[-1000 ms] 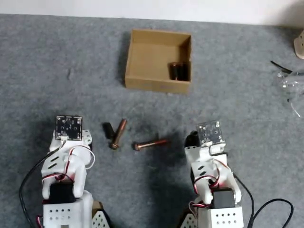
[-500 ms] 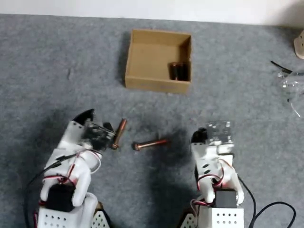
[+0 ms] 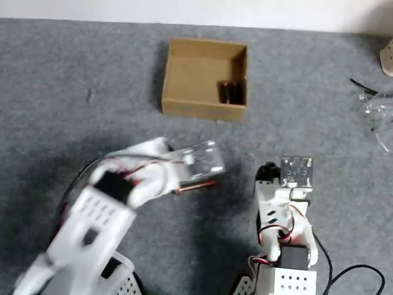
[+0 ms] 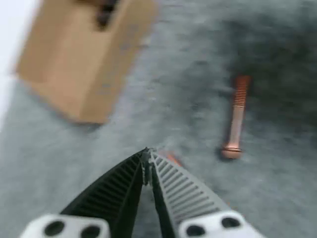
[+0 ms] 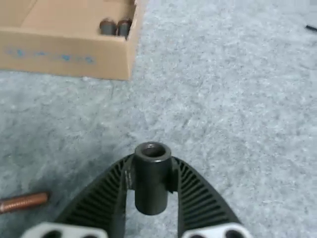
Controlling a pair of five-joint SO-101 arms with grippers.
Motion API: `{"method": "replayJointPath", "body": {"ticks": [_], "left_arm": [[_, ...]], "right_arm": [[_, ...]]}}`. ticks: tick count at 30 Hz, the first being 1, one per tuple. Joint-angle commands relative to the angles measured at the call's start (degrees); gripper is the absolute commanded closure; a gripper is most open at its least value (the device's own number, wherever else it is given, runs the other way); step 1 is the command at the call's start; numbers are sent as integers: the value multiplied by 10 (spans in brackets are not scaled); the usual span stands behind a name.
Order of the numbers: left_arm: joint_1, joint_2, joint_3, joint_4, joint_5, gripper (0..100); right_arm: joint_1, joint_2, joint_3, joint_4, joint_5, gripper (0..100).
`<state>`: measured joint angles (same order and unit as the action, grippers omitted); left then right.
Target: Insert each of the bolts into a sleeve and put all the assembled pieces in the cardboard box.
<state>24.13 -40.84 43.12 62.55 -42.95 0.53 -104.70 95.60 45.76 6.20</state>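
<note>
My left gripper is shut, fingertips together well above the carpet, with nothing seen between them. A copper bolt lies on the carpet beside it, and a bit of copper shows just past the tips. In the high view the left arm stretches across the middle, and a bolt pokes out from under it. My right gripper is shut on an upright black sleeve and stays low at the right. The cardboard box at the back holds dark assembled pieces.
Grey carpet covers the table. Clear plastic bits and a black wire lie at the far right edge. Open carpet lies between the right gripper and the box.
The left arm has swung forward and to the right, over the spot where the bolts and a loose sleeve lay. The right arm has drifted slightly right with its sleeve.
</note>
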Motion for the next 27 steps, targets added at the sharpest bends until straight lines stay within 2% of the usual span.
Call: {"method": "replayJointPath", "body": {"ticks": [1, 5, 10, 12, 16, 19, 24, 27], "left_arm": [[36, 100, -108, 30, -2, 993], [37, 147, -161, 50, 22, 991], [37, 180, -171, 70, 49, 993], [11, 189, -170, 75, 127, 993], [-84, 196, -152, 72, 305, 993], [-122, 197, -122, 44, 379, 992], [-136, 201, -52, -9, 388, 986], [-142, 201, -30, -20, 386, 931]], "right_arm": [[21, -7, 18, -25, -6, 995], [21, -7, 18, -26, -6, 995], [19, -7, 19, -38, -6, 995], [20, -7, 18, -38, -6, 995], [19, -7, 18, -38, -5, 995], [19, -7, 18, -38, -5, 995], [19, -7, 19, -38, -5, 995], [19, -7, 19, -38, -5, 995]]}}
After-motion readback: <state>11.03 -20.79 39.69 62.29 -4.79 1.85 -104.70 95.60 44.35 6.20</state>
